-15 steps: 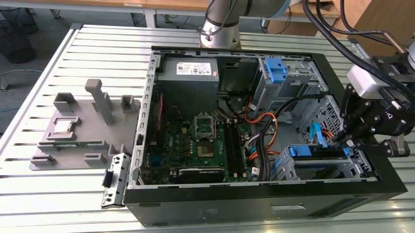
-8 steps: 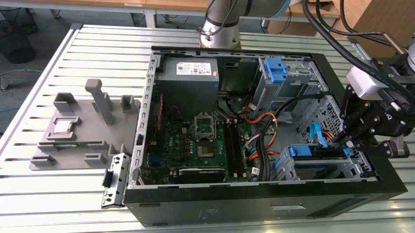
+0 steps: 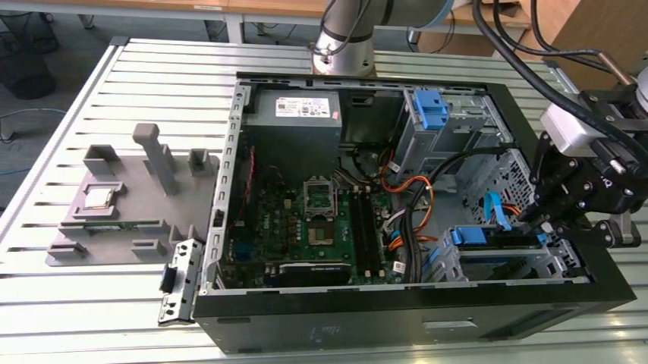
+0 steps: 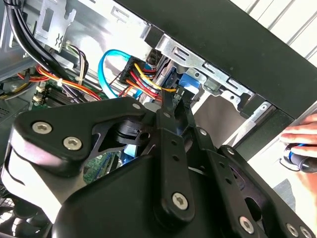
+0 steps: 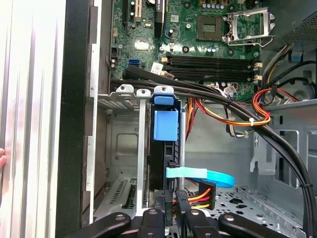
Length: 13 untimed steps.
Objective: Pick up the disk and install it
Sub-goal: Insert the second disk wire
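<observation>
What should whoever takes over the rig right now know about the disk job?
Gripper: down inside the open computer case, at the drive cage on the exterior view's right; it is nearly closed, but I cannot tell its grip state beyond that.
Disk: standing on edge in the cage's slot, blue bracket showing, right at the gripper.
Done: the disk is picked up and in the cage.
Left: confirm that it is fully seated; the pictures do not settle that. The blue data cable and power plug lie beside its end; I cannot tell whether they are connected.
Note: a person's hand is just outside the case.
</observation>
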### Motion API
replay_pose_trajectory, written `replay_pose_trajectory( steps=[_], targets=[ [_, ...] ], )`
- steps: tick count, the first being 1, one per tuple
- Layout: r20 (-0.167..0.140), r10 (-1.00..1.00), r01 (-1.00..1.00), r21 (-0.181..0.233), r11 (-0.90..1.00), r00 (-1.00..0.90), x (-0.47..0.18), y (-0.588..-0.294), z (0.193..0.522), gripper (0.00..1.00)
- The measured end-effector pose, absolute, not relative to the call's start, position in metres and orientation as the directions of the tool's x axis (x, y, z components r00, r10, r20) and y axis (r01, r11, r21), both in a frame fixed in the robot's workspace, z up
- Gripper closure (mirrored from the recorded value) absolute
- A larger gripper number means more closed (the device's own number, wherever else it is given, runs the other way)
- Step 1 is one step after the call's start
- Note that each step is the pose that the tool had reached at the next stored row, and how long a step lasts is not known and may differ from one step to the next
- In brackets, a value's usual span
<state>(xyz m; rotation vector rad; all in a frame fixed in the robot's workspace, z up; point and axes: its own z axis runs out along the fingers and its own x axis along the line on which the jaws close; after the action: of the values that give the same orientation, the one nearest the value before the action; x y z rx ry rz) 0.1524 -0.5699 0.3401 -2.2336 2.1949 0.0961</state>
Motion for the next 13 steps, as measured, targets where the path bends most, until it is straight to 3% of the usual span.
replay_pose_trajectory(
  steps=[13],
  targets=[
    [-0.049,-0.999,-0.999,0.038,-0.018,0.016,0.1613,-0.5699,0.3395,0.76]
  ],
)
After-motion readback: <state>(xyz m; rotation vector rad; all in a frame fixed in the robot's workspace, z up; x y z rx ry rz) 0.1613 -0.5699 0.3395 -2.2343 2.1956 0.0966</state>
